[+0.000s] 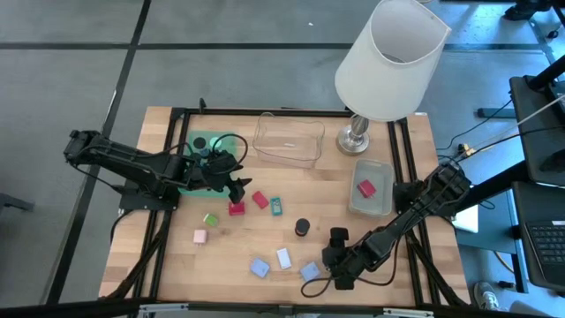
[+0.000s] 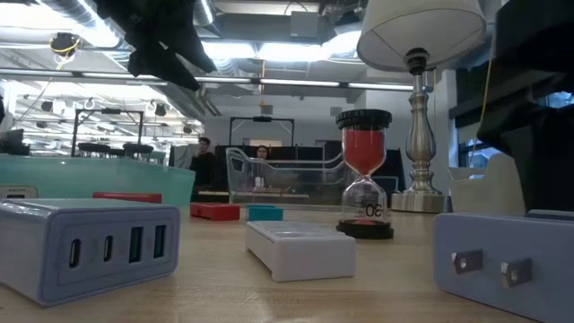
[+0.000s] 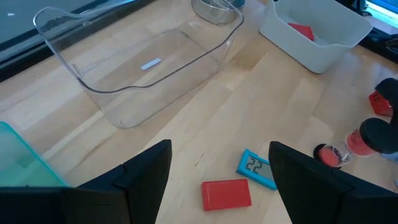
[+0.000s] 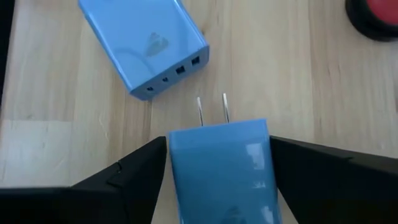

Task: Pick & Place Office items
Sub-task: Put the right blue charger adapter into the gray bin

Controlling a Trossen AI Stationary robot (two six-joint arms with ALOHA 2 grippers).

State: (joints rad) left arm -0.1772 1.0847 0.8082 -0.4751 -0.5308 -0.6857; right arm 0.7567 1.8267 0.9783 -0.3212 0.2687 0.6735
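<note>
**Right fingers around a blue charger**

From above, my right gripper (image 1: 328,265) sits beside the light-blue plug block (image 1: 310,271) at the table's near edge; my left gripper (image 1: 237,187) hovers over the red block (image 1: 236,208).

Left wrist: fingers spread, empty, above the red block (image 3: 226,194).

Right wrist: fingers (image 4: 130,174) straddle the plug block (image 4: 224,165); whether they touch it, I cannot tell.

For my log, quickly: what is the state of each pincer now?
Left pincer: open, holding nothing, above the red block.
Right pincer: open around the blue plug charger, not yet gripping.
</note>
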